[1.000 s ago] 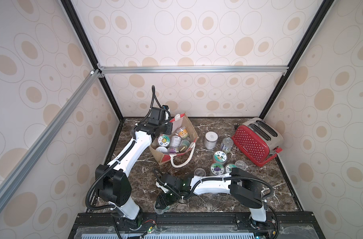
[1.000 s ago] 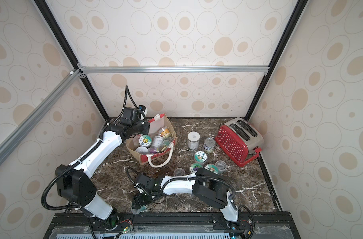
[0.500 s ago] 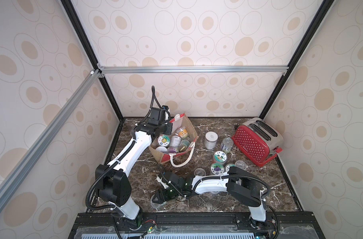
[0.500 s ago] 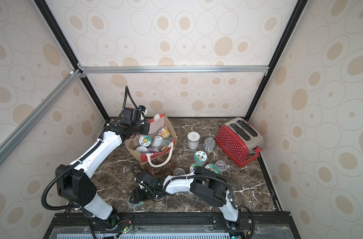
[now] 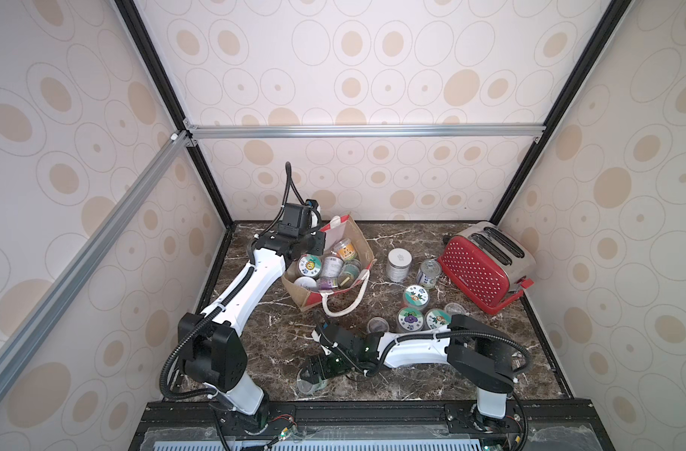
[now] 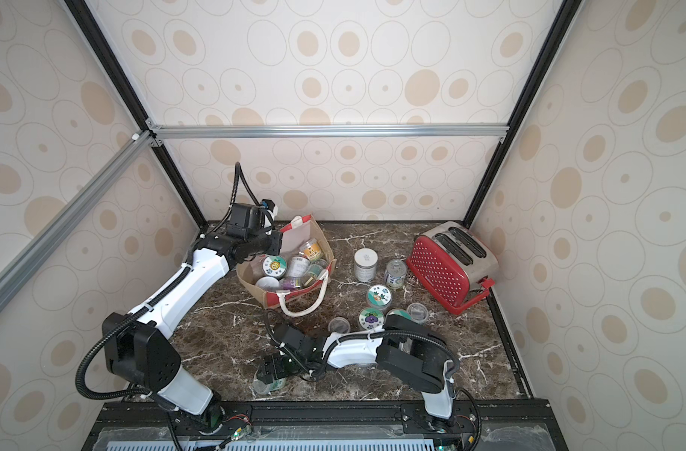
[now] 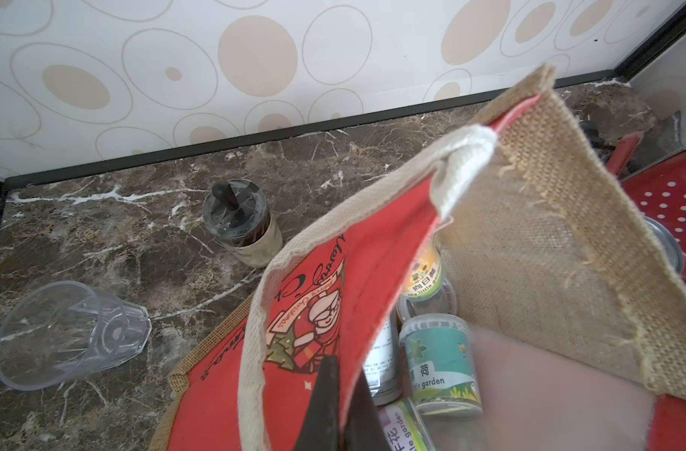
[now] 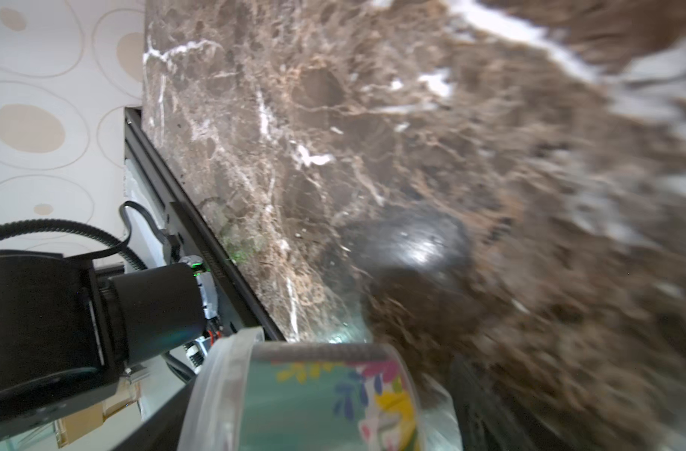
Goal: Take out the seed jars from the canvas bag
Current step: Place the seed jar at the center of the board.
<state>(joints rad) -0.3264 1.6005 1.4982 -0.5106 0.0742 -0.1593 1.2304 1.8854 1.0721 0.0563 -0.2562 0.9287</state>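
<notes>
The canvas bag (image 5: 302,300) stands open at the back left of the marble table, with several seed jars (image 5: 310,265) inside. My left gripper (image 7: 345,367) is shut on the bag's red side panel (image 7: 314,390) at the rim, seen in a top view (image 6: 275,244). More seed jars (image 5: 415,295) stand on the table right of the bag. Near the front edge my right gripper (image 5: 309,373) is low over a clear jar with a teal label (image 8: 314,398). That jar (image 6: 267,384) lies between the open jaws, with a gap on one side.
A red dotted toaster (image 5: 485,265) stands at the back right. Behind the bag, towards the back wall, lie a clear drinking glass (image 7: 68,332) on its side and a black-topped shaker (image 7: 239,222). The bag's white rope handle (image 5: 345,308) loops onto the table.
My right gripper's jaws have spread apart around the teal-labelled jar near the front edge. The left gripper and the bag have not moved.
</notes>
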